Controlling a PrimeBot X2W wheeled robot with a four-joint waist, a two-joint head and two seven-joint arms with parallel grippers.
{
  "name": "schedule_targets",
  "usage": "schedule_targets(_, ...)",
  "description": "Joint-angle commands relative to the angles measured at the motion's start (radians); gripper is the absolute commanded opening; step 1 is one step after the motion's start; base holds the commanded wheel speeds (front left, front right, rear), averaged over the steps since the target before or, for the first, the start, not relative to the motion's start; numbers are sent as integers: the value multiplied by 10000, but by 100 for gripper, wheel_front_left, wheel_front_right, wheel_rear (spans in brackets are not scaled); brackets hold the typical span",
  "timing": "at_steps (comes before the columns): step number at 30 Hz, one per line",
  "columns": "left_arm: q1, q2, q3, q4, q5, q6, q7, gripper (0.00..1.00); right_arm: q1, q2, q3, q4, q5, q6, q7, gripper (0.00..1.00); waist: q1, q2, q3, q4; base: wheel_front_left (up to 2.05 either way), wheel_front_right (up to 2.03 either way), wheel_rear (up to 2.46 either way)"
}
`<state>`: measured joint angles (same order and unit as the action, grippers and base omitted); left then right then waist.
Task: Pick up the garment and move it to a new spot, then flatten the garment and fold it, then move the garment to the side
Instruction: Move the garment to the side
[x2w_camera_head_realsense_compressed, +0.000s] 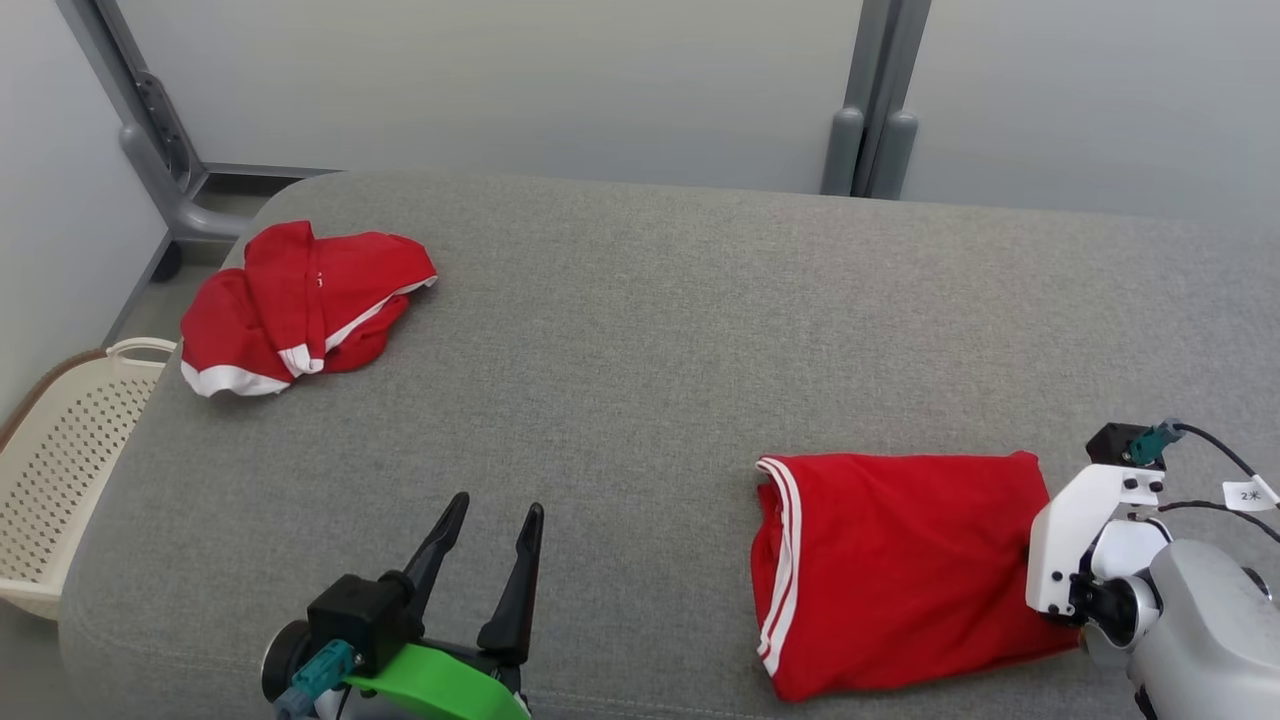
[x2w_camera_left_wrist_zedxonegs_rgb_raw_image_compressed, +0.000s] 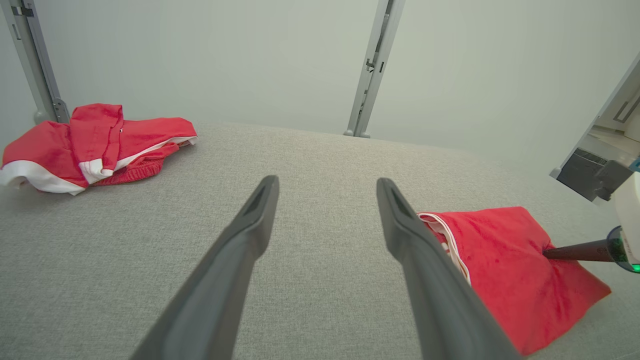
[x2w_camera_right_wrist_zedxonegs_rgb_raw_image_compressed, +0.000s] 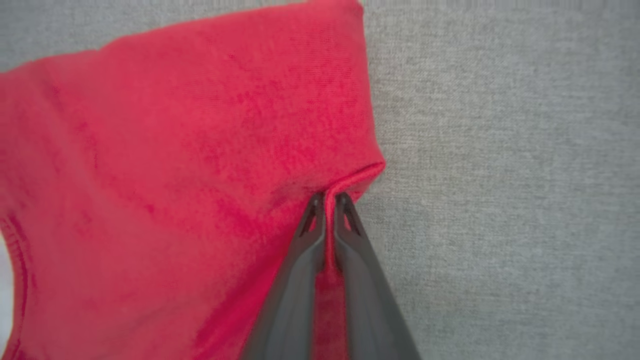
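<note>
At the garment's (x2w_camera_right_wrist_zedxonegs_rgb_raw_image_compressed: 190, 150) right edge, the right gripper (x2w_camera_right_wrist_zedxonegs_rgb_raw_image_compressed: 327, 200) pinches the folded cloth, likely to drag it aside; the left gripper (x2w_camera_head_realsense_compressed: 498, 503) hangs open, idle

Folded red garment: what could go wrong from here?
1. The right claw is shut on a thin pleat at the edge of the folded red garment. It may hold only the top layer, so a lift could undo the fold.
2. The left claw is open, apart from the cloth. Pulled from one point, the far side may drag and bunch on the grey cushion.
</note>
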<state>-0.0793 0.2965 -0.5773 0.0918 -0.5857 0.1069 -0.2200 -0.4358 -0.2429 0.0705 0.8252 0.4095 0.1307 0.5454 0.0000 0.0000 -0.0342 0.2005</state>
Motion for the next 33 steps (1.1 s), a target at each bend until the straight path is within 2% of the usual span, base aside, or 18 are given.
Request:
schedule_targets(1, -151, 36, 9, -39, -38, 39, 9, 100, 31, -76, 46, -113, -61, 0, -17, 0, 0, 0, 18, 8, 0, 0, 0)
schedule_targets(8, -182, 52, 30, -60, -31, 80, -41, 100, -298, -411, 376, -447, -267, -1, -271, 0, 0, 0, 115, -215, 0, 0, 0)
schedule_targets(18, -413, -133, -71, -43, 97, -67, -195, 100, -1469, -803, 1452, -466, -276, -6, -927, 0, 0, 0, 530, -1292, 0, 0, 0)
schedule_targets(28, -805, -169, -278, 1, 277, -258, -227, 100, -3066, -984, 1876, 600, -390, -4, -2208, 0, 0, 0, 1297, -2283, 0, 0, 0)
schedule_targets(33, -1075, -176, -430, -7, 382, -381, -182, 100, -3874, -1044, 1744, 1369, -582, -6, -2874, 0, 0, 0, 1783, -2666, 0, 0, 0)
